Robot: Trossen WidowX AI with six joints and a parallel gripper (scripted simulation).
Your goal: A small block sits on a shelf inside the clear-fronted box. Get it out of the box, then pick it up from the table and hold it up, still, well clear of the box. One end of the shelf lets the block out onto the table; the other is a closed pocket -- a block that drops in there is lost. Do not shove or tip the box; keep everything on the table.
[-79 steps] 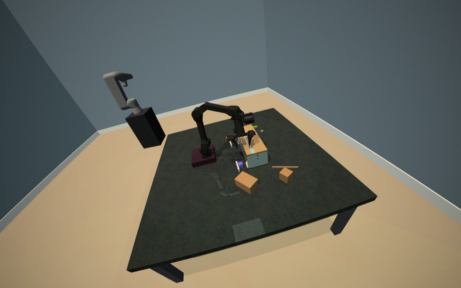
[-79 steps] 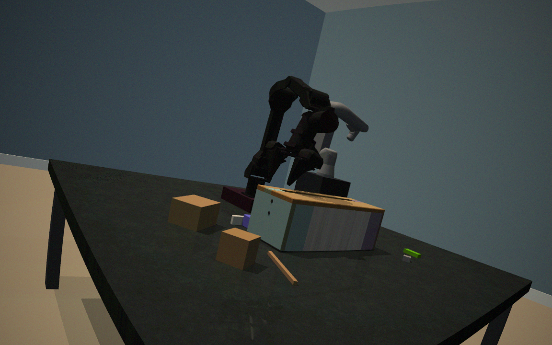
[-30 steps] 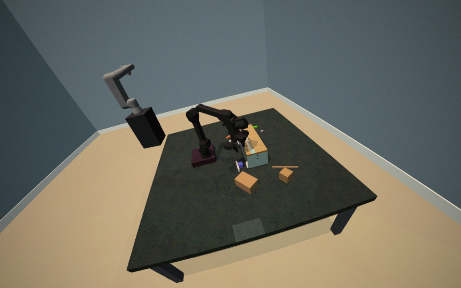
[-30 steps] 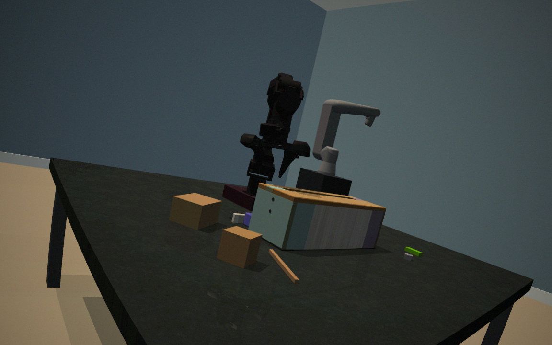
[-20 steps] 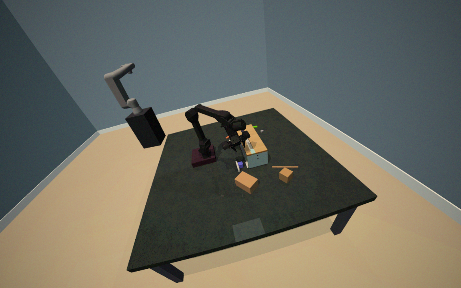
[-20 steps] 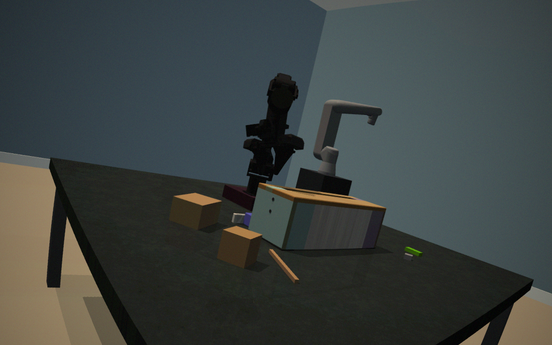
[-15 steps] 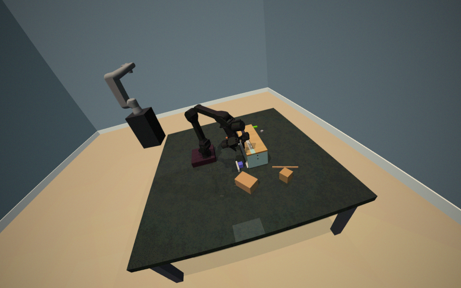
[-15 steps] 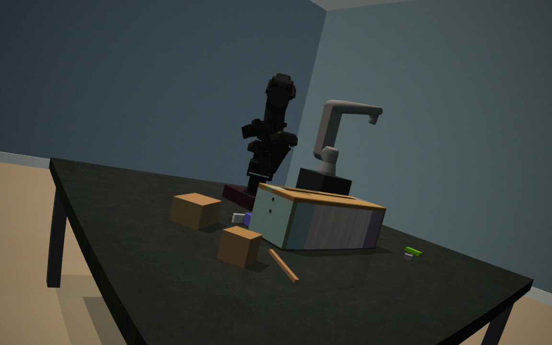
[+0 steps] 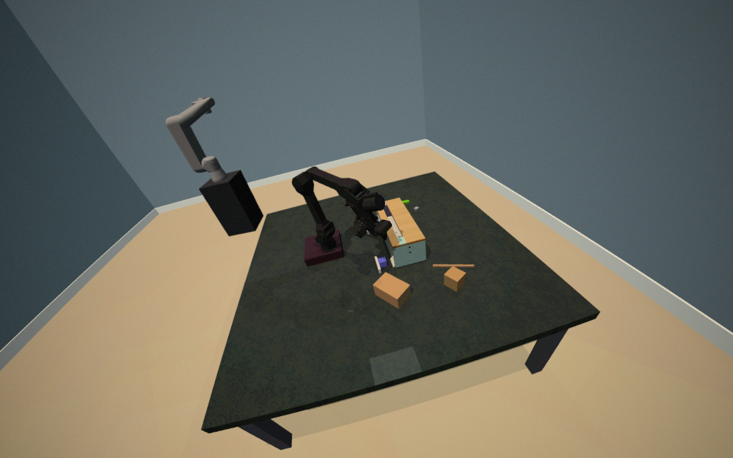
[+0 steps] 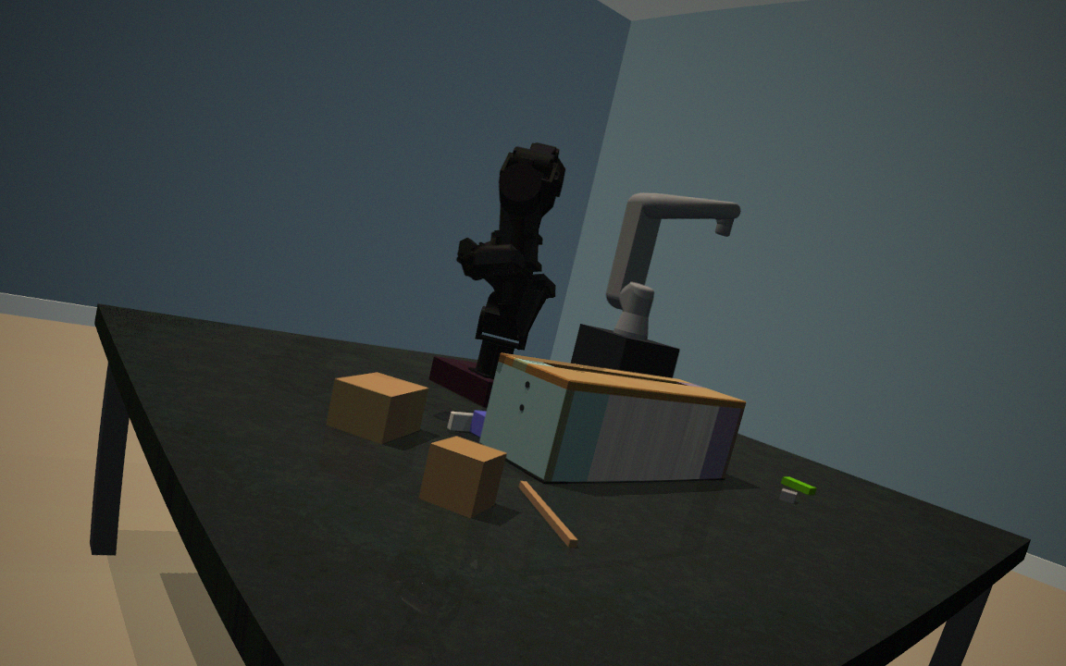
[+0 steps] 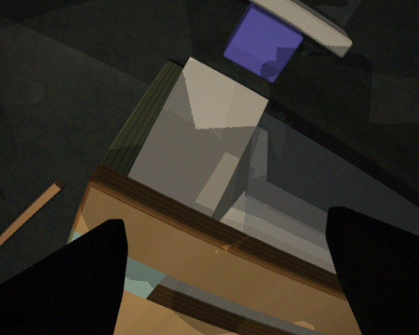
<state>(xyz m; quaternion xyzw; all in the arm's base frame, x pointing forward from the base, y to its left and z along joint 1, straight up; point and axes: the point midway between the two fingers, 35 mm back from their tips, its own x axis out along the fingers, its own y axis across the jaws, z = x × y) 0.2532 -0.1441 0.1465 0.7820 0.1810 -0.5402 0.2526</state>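
A small blue-purple block (image 9: 382,261) (image 10: 478,423) (image 11: 263,43) lies on the table just outside the box, against or very near a white bar (image 9: 377,266) (image 10: 460,421) (image 11: 307,20). The box (image 9: 410,254) (image 10: 522,422) (image 11: 172,223) stands upright, with a wooden top and a long slot in it. A pale sloping surface (image 11: 223,102) shows inside its clear front, at the end near the block. My gripper (image 11: 227,229) is open, with nothing between its fingertips. It is above the box's front edge, and the block is off to one side, beyond the fingertips in the wrist view.
Two brown blocks, a larger one (image 9: 390,289) (image 10: 377,405) and a smaller one (image 9: 454,278) (image 10: 462,475), stand near the box's end. A thin wooden stick (image 9: 453,265) (image 10: 548,513) (image 11: 29,212) lies beside the smaller one. A green piece (image 9: 405,201) (image 10: 798,485) lies past the box's far end.
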